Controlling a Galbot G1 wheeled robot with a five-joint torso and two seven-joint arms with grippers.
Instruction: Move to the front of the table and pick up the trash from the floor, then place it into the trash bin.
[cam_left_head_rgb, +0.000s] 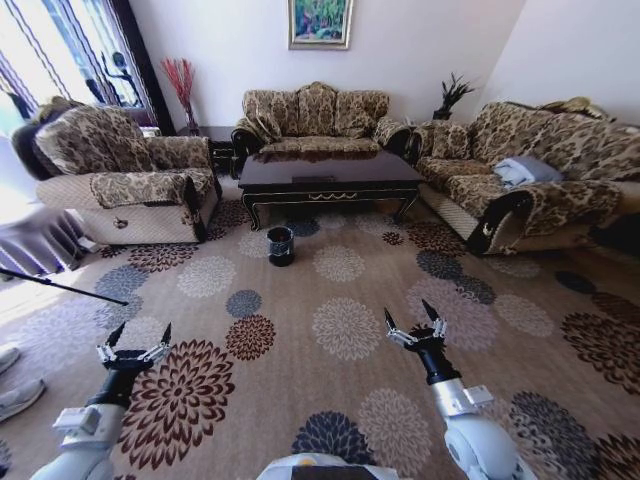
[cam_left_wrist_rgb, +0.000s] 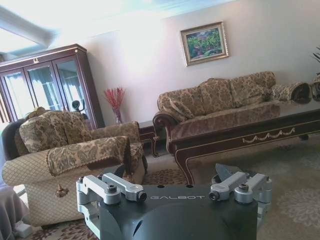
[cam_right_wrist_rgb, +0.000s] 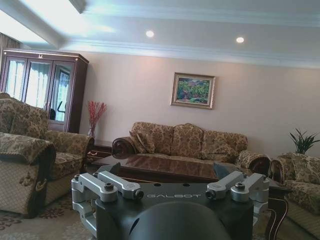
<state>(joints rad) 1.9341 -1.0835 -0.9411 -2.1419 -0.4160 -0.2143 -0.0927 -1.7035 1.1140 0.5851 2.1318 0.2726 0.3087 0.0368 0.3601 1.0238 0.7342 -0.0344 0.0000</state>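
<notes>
The dark brown table with gold ornament stands far ahead, between the sofas. The small black trash bin sits on the patterned floor just in front of the table's left half. I cannot make out the trash on the carpet from here. My left gripper hovers high over the carpet at the near left, open and empty. My right gripper hovers at the near right, also open and empty. Both are well short of the bin. The table's apron appears in the left wrist view and its top in the right wrist view.
An armchair flanks the table on the left, a sofa on the right, and another sofa stands behind it. A thin black rod and pale shoes lie at the left edge. Open carpet stretches ahead to the bin.
</notes>
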